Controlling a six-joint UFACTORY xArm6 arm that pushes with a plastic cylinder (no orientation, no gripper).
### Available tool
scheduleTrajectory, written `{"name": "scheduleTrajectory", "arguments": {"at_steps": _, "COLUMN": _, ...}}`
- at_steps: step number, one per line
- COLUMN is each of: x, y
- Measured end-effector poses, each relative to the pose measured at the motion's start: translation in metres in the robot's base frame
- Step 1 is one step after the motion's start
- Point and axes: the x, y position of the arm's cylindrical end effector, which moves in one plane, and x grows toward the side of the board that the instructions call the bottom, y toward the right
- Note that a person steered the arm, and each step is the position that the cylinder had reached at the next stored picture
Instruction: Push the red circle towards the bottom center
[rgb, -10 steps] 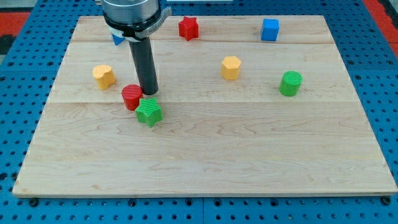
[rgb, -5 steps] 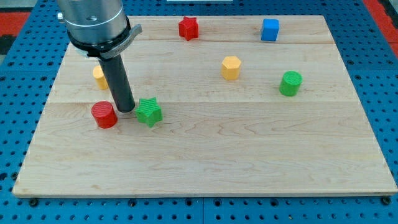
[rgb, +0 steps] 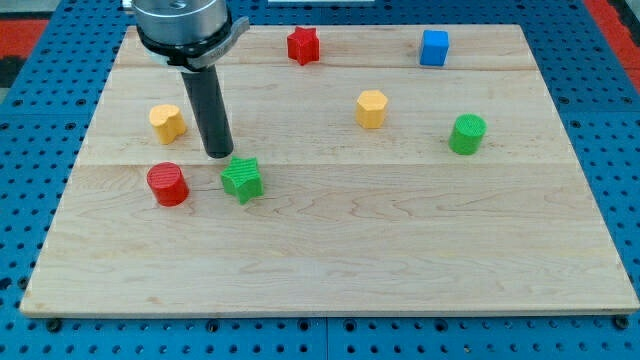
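The red circle (rgb: 167, 184) is a short red cylinder lying on the wooden board (rgb: 330, 250) at the view's left, a little below mid height. My tip (rgb: 219, 154) is above and to the right of it, with a clear gap between them. A green star (rgb: 242, 179) lies just below and right of my tip, close to it but apart. The dark rod rises from my tip to the arm's head at the view's top left.
A yellow block (rgb: 167, 122) sits left of the rod. A red star (rgb: 303, 45) and a blue cube (rgb: 434, 47) lie near the board's top edge. A yellow hexagon (rgb: 371, 108) and a green cylinder (rgb: 466, 134) lie right of centre.
The red circle was pushed from beside the green star to the view's left and slightly down. My tip followed it, then pulled back up and to the right, off the circle.
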Motion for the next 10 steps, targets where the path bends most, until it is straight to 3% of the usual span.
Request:
{"name": "scheduleTrajectory", "arguments": {"at_steps": 2, "x": -0.004, "y": -0.05}}
{"name": "scheduleTrajectory", "arguments": {"at_steps": 5, "x": 0.046, "y": -0.081}}
{"name": "scheduleTrajectory", "arguments": {"at_steps": 7, "x": 0.062, "y": 0.053}}
{"name": "scheduleTrajectory", "arguments": {"at_steps": 10, "x": 0.06, "y": 0.066}}
